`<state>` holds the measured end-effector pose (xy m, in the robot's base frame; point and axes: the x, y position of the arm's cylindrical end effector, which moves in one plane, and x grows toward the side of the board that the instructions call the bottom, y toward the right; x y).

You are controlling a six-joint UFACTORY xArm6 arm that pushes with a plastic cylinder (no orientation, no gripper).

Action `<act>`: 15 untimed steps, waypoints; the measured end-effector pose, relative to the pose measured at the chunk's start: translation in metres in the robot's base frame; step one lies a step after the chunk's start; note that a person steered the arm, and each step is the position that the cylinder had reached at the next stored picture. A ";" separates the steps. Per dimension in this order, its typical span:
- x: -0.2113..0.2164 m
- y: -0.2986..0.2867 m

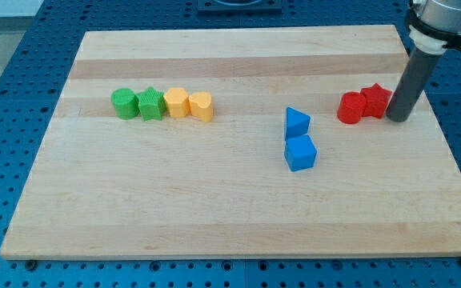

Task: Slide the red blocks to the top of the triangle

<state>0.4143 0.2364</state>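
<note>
While the rod's tip (pixel 399 119) rests against the red star (pixel 377 100) on the view's right, the red cylinder (pixel 350 108) touches it, well right of the blue triangle (pixel 297 122). No pincer or writing shows.

my tip (pixel 399 119) touching red star block (pixel 377 100), red cylinder (pixel 350 108) beside, blue triangle (pixel 297 122) left

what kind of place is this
Probably a robotics lab bench: a wooden board lies on a blue perforated table, small coloured blocks such as the blue triangle sit on it, and my tip rests just right of the red blocks.
</note>
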 end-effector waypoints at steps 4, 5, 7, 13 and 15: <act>-0.008 -0.080; -0.008 -0.100; -0.009 -0.108; 0.014 -0.020; -0.047 -0.051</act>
<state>0.3675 0.1850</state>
